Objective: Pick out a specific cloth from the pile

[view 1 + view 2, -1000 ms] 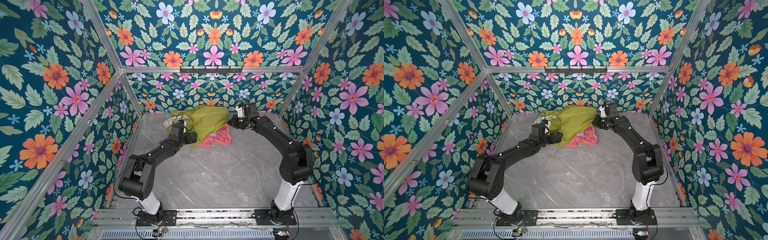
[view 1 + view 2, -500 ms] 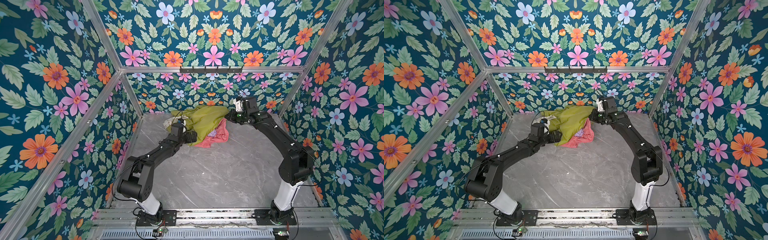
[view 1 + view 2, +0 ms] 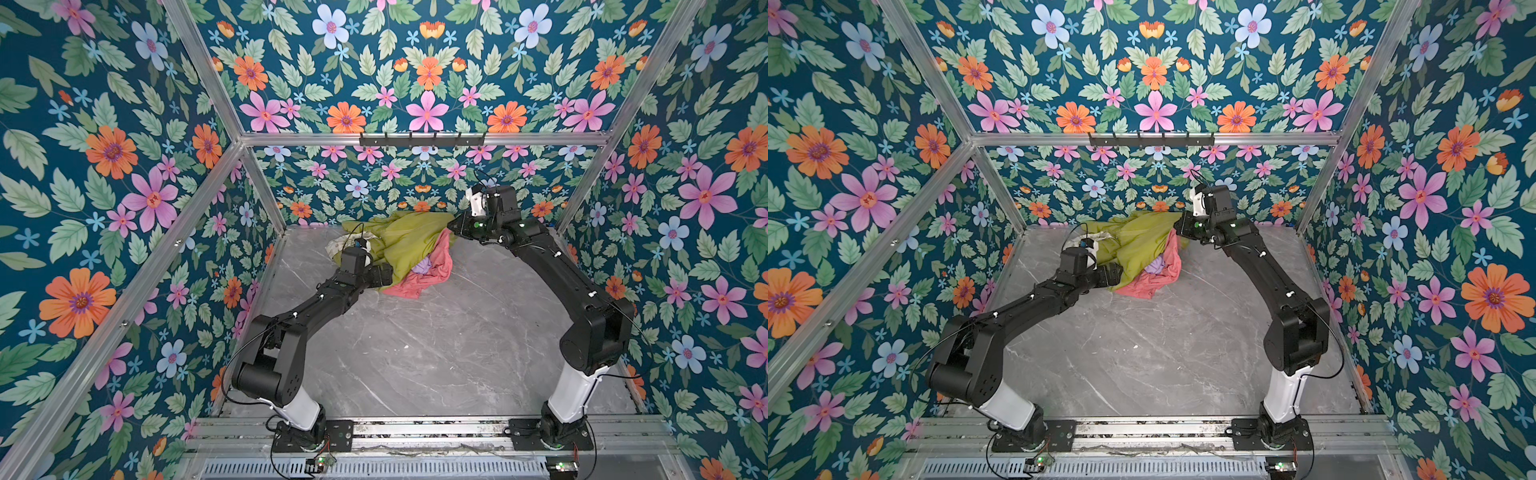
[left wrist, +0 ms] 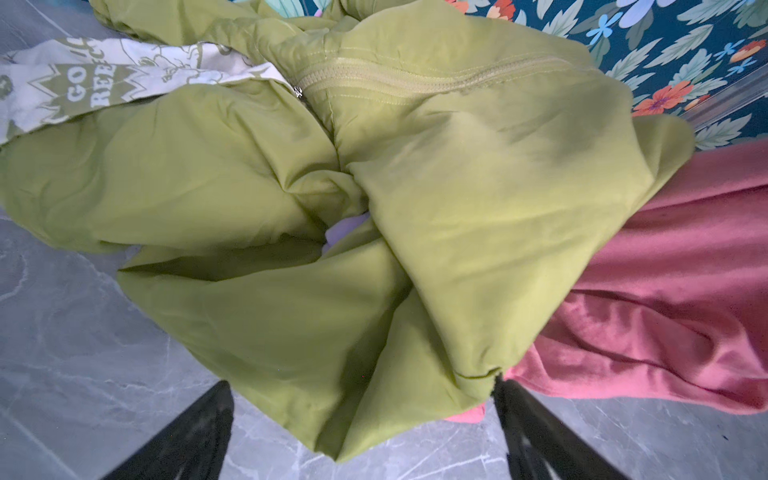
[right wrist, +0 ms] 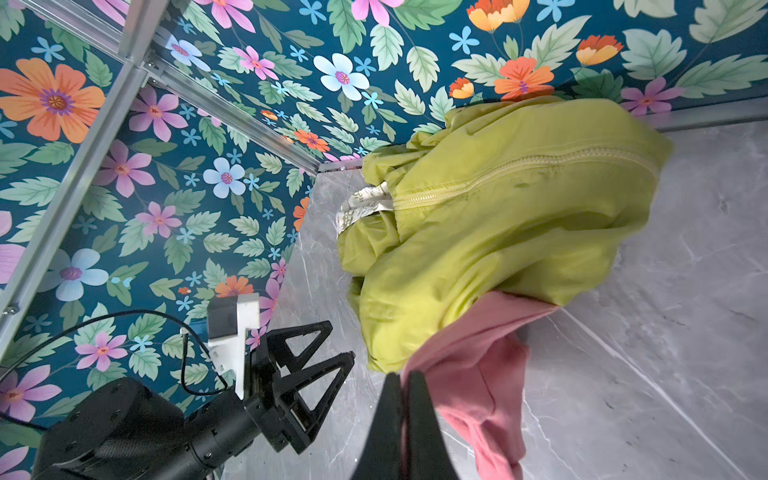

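The pile (image 3: 405, 241) (image 3: 1142, 241) lies at the back of the table, mostly an olive-green garment (image 4: 457, 187) (image 5: 519, 216) with a cream patterned piece (image 4: 83, 87) and a lilac scrap (image 4: 340, 232). The salmon-pink cloth (image 3: 428, 270) (image 3: 1158, 278) (image 4: 685, 291) (image 5: 478, 374) sits under the green garment's right side. My right gripper (image 3: 451, 226) (image 3: 1177, 228) (image 5: 403, 376) is shut on the cloth's upper edge, which is lifted and stretched taut. My left gripper (image 3: 384, 276) (image 3: 1115, 274) (image 4: 361, 386) (image 5: 338, 340) stands open at the pile's near-left edge, level with the green hem.
Grey marble tabletop (image 3: 436, 353) stretches in front of the pile. Floral walls with aluminium posts enclose three sides, close behind the pile. A black hook rail (image 3: 422, 139) hangs on the back wall above.
My right gripper has risen and shifted left with the pink cloth, drawing its edge up out of the pile. The left arm has barely moved.
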You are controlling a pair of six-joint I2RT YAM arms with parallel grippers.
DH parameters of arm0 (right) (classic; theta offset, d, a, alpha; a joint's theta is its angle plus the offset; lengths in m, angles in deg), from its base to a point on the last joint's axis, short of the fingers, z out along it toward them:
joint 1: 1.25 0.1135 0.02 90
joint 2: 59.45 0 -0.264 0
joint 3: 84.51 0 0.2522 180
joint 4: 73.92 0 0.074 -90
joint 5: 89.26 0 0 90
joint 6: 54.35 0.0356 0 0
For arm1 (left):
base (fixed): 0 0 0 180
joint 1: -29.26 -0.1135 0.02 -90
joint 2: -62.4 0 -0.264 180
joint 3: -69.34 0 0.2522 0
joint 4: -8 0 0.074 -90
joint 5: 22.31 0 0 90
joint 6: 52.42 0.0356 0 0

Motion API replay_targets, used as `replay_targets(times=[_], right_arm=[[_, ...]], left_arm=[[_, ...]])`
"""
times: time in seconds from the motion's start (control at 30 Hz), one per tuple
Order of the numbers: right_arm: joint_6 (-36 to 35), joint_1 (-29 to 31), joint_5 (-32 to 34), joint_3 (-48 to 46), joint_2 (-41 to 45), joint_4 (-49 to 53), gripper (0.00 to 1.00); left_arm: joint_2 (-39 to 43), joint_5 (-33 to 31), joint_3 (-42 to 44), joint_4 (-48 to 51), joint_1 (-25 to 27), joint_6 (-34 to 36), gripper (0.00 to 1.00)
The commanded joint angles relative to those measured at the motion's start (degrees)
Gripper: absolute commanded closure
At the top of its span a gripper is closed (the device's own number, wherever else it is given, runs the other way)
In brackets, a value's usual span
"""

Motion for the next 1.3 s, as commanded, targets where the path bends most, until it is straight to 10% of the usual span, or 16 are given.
replay_targets(times=[0.0, 0.37, 0.6, 1.27], right_arm=[[-0.46, 0.39, -0.35, 0.94, 1.19, -3.02, 1.0], [0.29, 0.83, -1.26, 1.73, 1.04, -3.9, 1.0], [1.5, 0.77, -2.32, 0.92, 1.33, -5.06, 1.0], [2.27, 0.72, -1.71, -3.13, 4.79, -7.13, 1.0]], left_arm=[[0.52, -0.16, 0.13, -0.42, 0.01, 1.37, 0.0], [11.19, -5.4, 12.08, -15.45, 11.98, 17.39, 0.07], [3.17, -7.37, 7.54, -15.62, 17.63, 25.09, 0.15], [-9.76, -7.08, -0.97, -16.45, 17.45, 25.63, 0.45]])
